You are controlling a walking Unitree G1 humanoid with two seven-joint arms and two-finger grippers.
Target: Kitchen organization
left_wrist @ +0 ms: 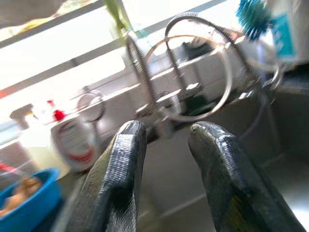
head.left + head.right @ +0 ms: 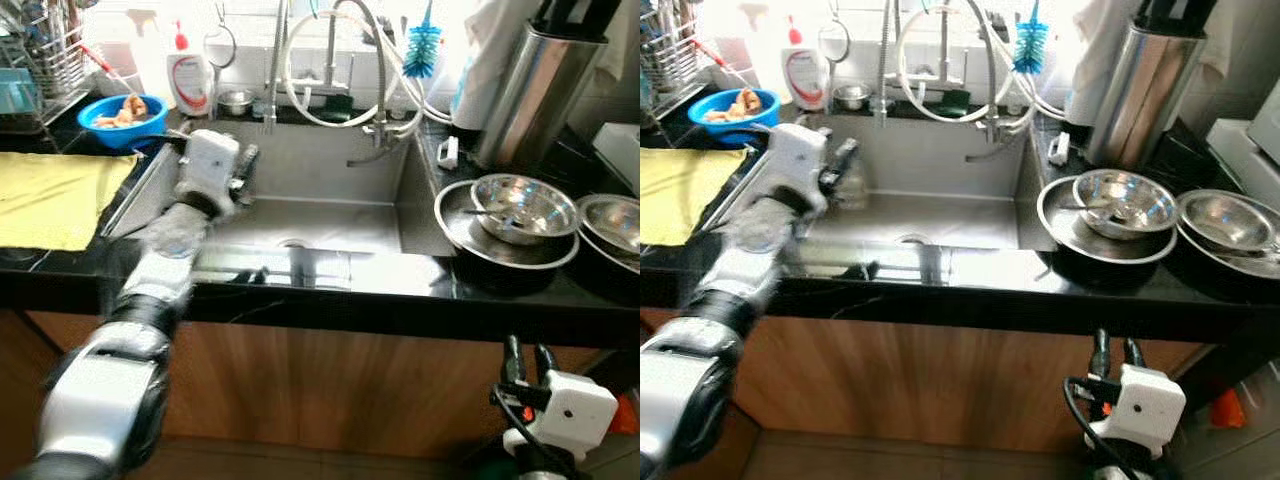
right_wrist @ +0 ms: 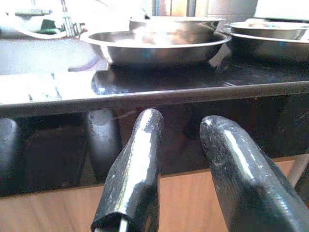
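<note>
The steel sink fills the upper middle of the head views, set in a black counter, and the left gripper reaches over its left edge with its two black fingers slightly parted and grasping nothing, pointing toward the coiled faucet at the back wall. At right of the frame, well apart from that gripper, a wide steel pan holds a steel bowl, with a second bowl cut off by the right edge. A yellow cloth lies on the counter at far left, cut off by the frame. Above it sits a blue bowl of food too blurred to name, beside a white soap bottle. The right gripper hangs low at the lower right, below the counter edge before the wooden cabinet front, fingers parted and empty. A blue bottle brush hangs at upper middle.
</note>
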